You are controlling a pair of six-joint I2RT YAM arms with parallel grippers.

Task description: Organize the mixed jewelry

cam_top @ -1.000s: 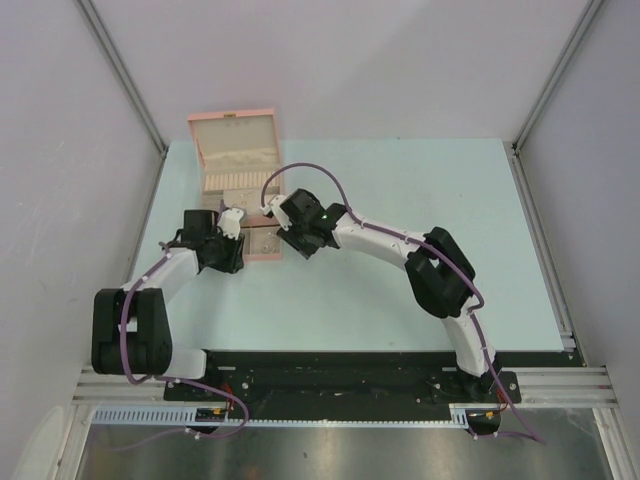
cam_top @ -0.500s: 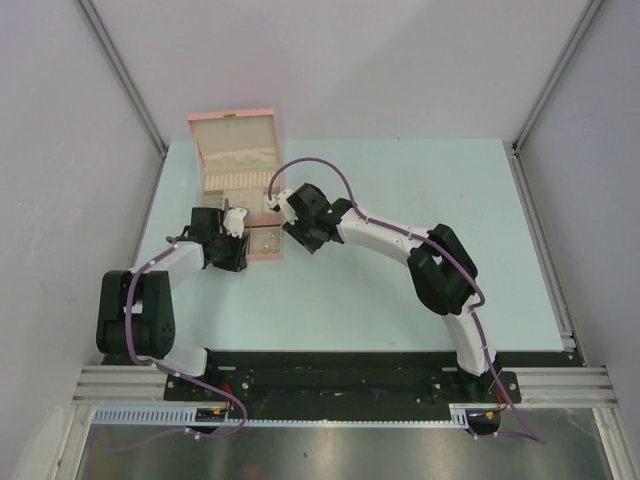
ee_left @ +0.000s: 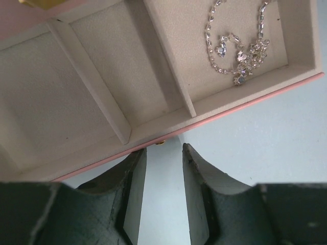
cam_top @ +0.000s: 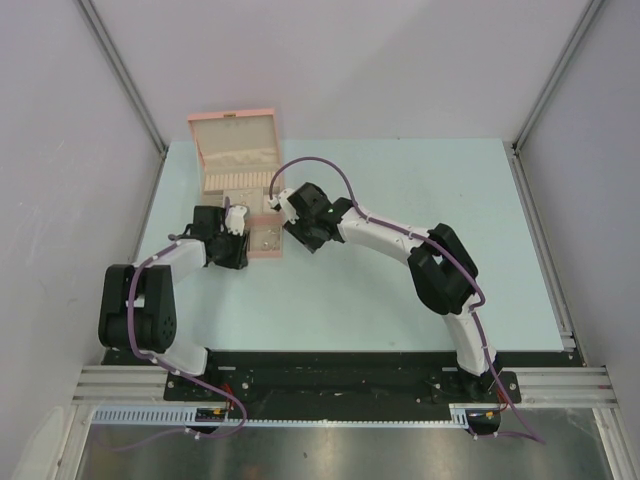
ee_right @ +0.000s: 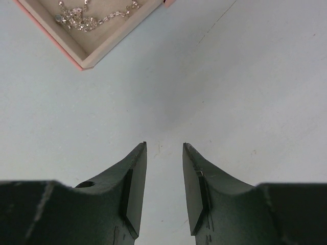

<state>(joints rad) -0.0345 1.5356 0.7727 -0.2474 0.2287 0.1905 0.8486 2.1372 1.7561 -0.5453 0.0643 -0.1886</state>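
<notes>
The pink box (cam_top: 264, 244) lies open at the table's back left, its lid (cam_top: 235, 148) standing up behind. In the left wrist view its beige compartments (ee_left: 97, 97) show; a silvery-white beaded chain (ee_left: 236, 53) lies in the rightmost one, and the two others in view are bare. My left gripper (ee_left: 163, 151) is open and empty, its tips at the box's front wall by a small gold clasp (ee_left: 160, 143). My right gripper (ee_right: 164, 146) is open and empty over bare table, beside the box corner (ee_right: 84, 64) holding the same chain (ee_right: 84, 21).
The light blue table (cam_top: 400, 260) is enclosed by grey walls left, back and right. Both arms meet at the box: left gripper (cam_top: 240, 224) at its left front, right gripper (cam_top: 281, 208) at its right side. A purple cable (cam_top: 310, 168) arcs over the right arm.
The right gripper moved back along the box's right side in the first half second. The left arm pushed slightly in toward the box. Both have barely moved since.
</notes>
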